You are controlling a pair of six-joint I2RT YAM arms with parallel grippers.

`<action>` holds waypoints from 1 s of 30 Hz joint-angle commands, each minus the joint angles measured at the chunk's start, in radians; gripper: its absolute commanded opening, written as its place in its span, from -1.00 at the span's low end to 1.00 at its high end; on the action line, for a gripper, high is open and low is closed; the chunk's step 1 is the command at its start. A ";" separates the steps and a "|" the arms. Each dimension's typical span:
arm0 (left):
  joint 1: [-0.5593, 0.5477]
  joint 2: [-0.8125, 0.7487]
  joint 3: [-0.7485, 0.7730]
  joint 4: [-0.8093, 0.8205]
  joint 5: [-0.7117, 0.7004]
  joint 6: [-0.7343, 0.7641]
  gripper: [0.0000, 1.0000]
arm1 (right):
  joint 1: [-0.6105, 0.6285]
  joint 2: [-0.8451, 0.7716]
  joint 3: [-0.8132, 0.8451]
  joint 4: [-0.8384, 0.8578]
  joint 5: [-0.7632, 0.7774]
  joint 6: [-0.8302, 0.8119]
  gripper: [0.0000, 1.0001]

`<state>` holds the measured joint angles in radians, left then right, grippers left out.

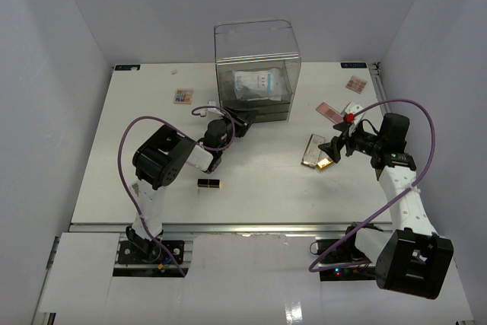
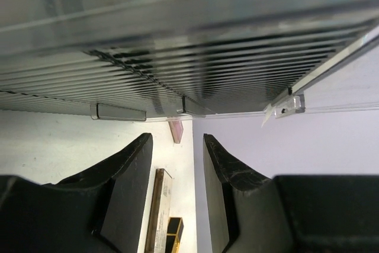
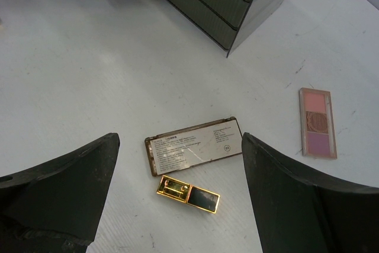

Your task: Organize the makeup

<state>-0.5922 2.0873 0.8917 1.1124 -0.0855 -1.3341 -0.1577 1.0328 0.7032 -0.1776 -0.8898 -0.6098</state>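
My left gripper (image 1: pixel 243 122) is open and empty, its tips close to the lower drawer front of the clear acrylic drawer box (image 1: pixel 257 58); in the left wrist view (image 2: pixel 177 146) the drawer front (image 2: pixel 177 57) fills the top. A pale-blue sachet (image 1: pixel 255 84) lies inside the box. My right gripper (image 1: pixel 333 150) is open and empty, hovering over a brown flat palette (image 3: pixel 193 146) lying label-up and a gold-and-black lipstick case (image 3: pixel 188 194). A black-and-gold lipstick tube (image 1: pixel 210 183) lies near the left arm. A pink palette (image 3: pixel 318 122) lies to the right.
A multicolour palette (image 1: pixel 183 96) lies left of the box. Another pink palette (image 1: pixel 356 83) lies at the back right and a small white item (image 1: pixel 352 108) at the back left. White walls close in the table on three sides. Purple cables loop over both arms.
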 commanded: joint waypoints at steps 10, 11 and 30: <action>0.010 0.026 0.118 -0.038 -0.039 0.024 -0.12 | -0.011 -0.022 -0.013 0.030 -0.012 -0.015 0.80; 0.011 0.033 0.122 -0.043 -0.040 0.016 -0.16 | -0.012 -0.023 -0.014 0.031 -0.012 -0.015 0.80; -0.003 0.041 0.036 0.074 0.083 -0.053 -1.00 | -0.021 -0.026 -0.018 0.033 -0.014 -0.013 0.80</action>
<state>-0.5826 2.1399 0.9700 1.1213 -0.0617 -1.3969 -0.1710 1.0203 0.6899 -0.1768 -0.8921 -0.6128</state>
